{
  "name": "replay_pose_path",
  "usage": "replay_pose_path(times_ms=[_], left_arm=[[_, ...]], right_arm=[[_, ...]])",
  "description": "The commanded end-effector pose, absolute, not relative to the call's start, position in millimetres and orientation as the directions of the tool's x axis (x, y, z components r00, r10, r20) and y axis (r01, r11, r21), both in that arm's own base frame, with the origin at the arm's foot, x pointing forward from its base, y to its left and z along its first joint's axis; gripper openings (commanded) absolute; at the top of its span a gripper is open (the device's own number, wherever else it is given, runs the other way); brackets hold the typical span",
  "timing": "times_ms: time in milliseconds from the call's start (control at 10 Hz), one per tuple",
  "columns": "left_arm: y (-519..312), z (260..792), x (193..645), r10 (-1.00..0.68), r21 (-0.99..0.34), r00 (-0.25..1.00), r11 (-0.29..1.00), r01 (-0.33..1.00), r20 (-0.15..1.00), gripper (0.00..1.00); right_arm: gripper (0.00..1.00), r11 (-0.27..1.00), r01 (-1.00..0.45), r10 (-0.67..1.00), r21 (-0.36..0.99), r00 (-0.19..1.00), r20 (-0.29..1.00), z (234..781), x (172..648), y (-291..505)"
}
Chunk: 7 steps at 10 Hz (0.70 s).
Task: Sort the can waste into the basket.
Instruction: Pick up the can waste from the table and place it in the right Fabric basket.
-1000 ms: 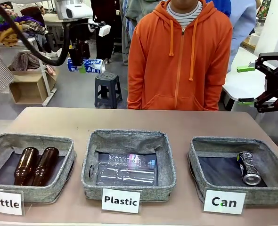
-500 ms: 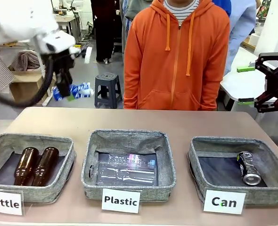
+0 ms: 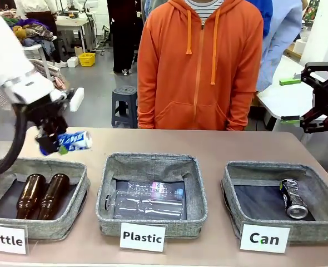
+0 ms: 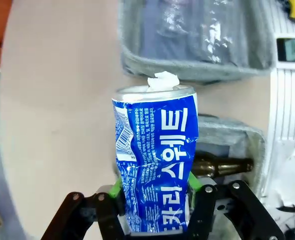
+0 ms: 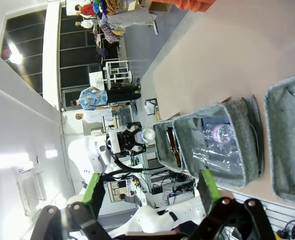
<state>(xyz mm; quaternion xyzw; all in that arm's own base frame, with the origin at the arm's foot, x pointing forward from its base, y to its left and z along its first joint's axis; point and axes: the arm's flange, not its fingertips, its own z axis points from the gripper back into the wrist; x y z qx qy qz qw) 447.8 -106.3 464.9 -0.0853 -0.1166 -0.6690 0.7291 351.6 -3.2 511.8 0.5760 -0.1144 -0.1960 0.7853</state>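
A crumpled blue can (image 3: 73, 141) with white lettering hangs sideways over the far edge of the "Bottle" basket, and my left gripper (image 3: 54, 138) is shut on it. In the left wrist view the blue can (image 4: 155, 160) stands between the green pads of the left gripper (image 4: 155, 186), with paper stuffed in its top. A dark can (image 3: 292, 198) with a silver end lies in the grey "Can" basket (image 3: 264, 167) at the front right. My right gripper (image 3: 291, 100) hangs open and empty above the table's far right corner. The right gripper (image 5: 148, 186) looks across at the "Plastic" and "Bottle" baskets.
The "Bottle" basket (image 3: 39, 163) holds two brown bottles (image 3: 41, 194). The "Plastic" basket (image 3: 153, 161) in the middle holds clear plastic bottles. A person in an orange hoodie (image 3: 200, 67) stands at the far side. Bare tabletop runs behind the baskets.
My left arm has swung down and toward the table with the blue can, from high behind the far left edge to just above the "Bottle" basket. The right gripper has not moved.
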Motion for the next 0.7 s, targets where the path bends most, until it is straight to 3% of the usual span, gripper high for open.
replay_pose_path(times_ms=[0,300,400,600], left_arm=[[-112,476,469,-0.959,0.024,0.101,0.111,0.994,0.266,0.0],[-112,476,469,-0.959,0.024,0.101,0.111,0.994,0.266,0.0],[-117,476,473,-0.956,0.039,0.093,0.108,0.993,0.279,0.39],[-193,486,458,-0.915,0.038,0.005,0.023,0.999,0.403,0.39]], right_arm=[[1.0,0.234,0.183,-0.439,0.955,0.896,-0.064,514,352,-1],[1.0,0.234,0.183,-0.439,0.955,0.896,-0.064,514,352,-1],[1.0,0.26,0.176,-0.44,0.95,0.897,-0.046,512,352,-3],[1.0,0.366,0.284,-0.417,0.886,0.901,-0.117,546,337,-22]])
